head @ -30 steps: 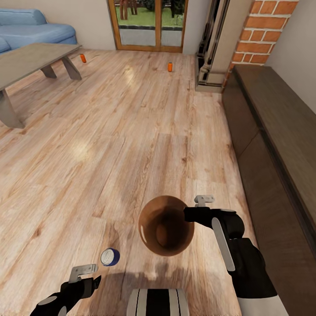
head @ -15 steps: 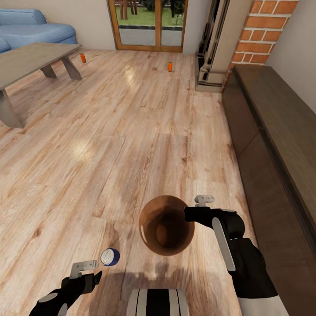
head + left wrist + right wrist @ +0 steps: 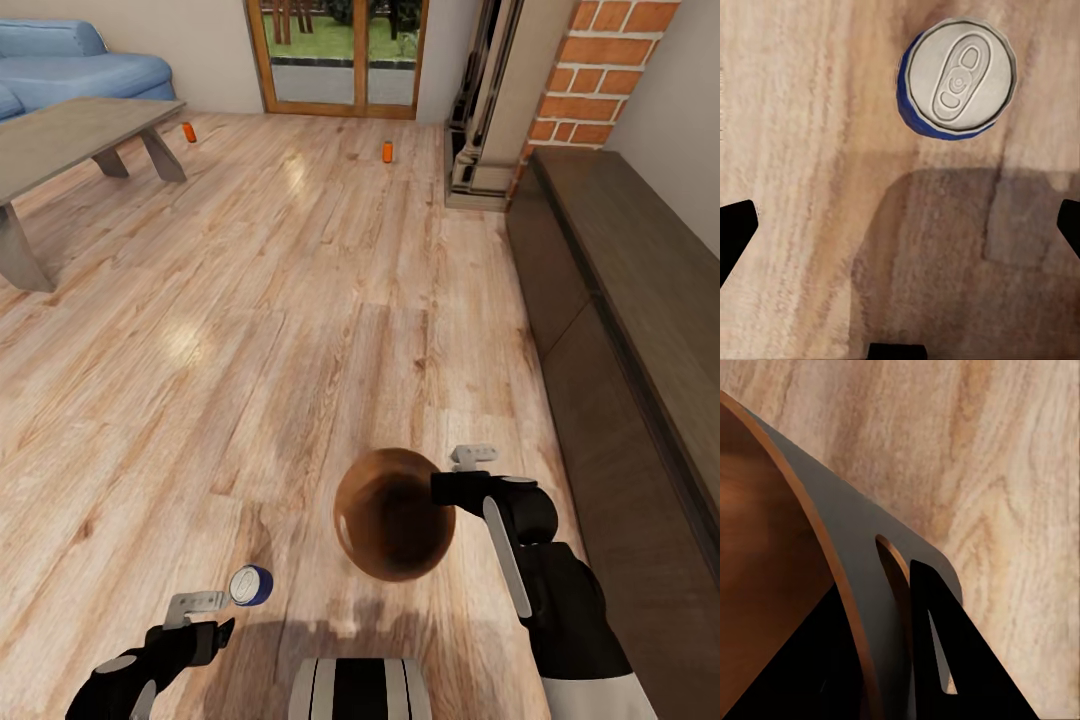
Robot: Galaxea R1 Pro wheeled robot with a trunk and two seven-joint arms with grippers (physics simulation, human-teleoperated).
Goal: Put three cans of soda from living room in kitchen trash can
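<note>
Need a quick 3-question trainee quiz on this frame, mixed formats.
1. True or false: the right claw grips the rim of the tash can.
2. How many orange soda cans stand on the far floor?
3. The blue can near the left claw is: A) lying on its side, B) upright, top facing up, C) inside the bin.

Key:
1. True; the head view shows the bin tilted in that claw.
2. Two: one by the coffee table, one before the glass doors.
3. B.
</note>
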